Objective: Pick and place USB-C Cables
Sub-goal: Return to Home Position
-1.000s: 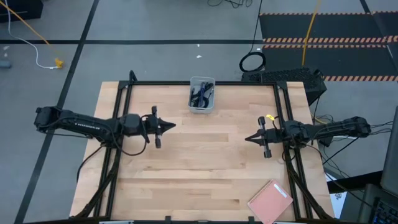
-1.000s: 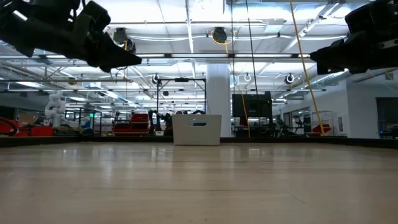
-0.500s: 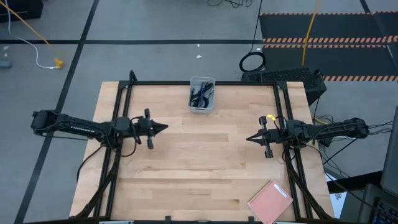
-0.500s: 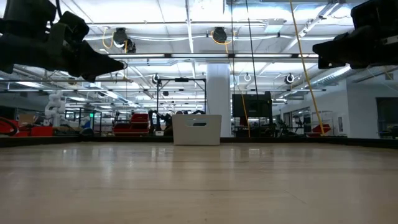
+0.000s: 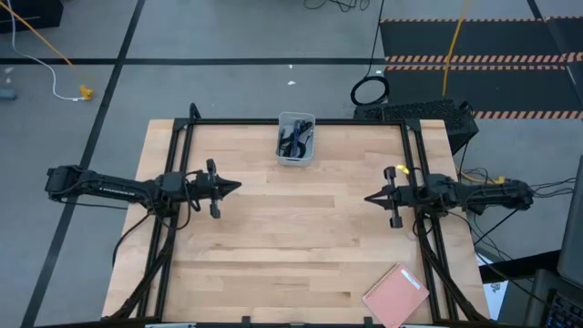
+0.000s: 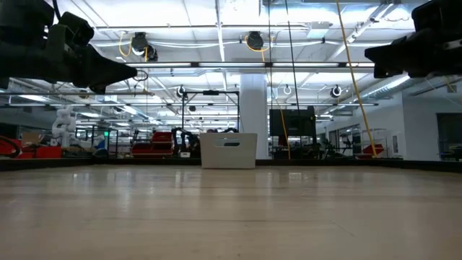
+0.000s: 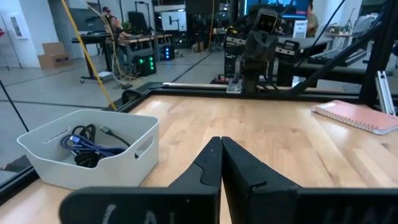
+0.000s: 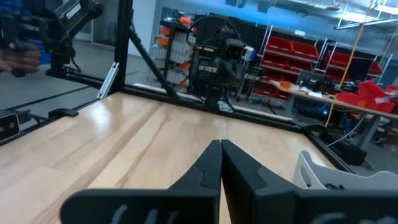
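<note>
Inside gray bin (image 5: 294, 160), USB-C Cables (image 5: 295, 138); left end effector (image 5: 239, 186), right end effector (image 5: 367, 198) both pinched together.

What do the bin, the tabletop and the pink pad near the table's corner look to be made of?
Bin: likely moulded plastic, matte pale grey, judging by its smooth thin walls, rounded corners and cut-out handle slot.
Tabletop: light wood, butcher-block style, with visible strips, grain and a slight sheen.
Pink pad: probably a paper or card cover with a matte finish. It is flat and thin, but too small to be sure.
</note>
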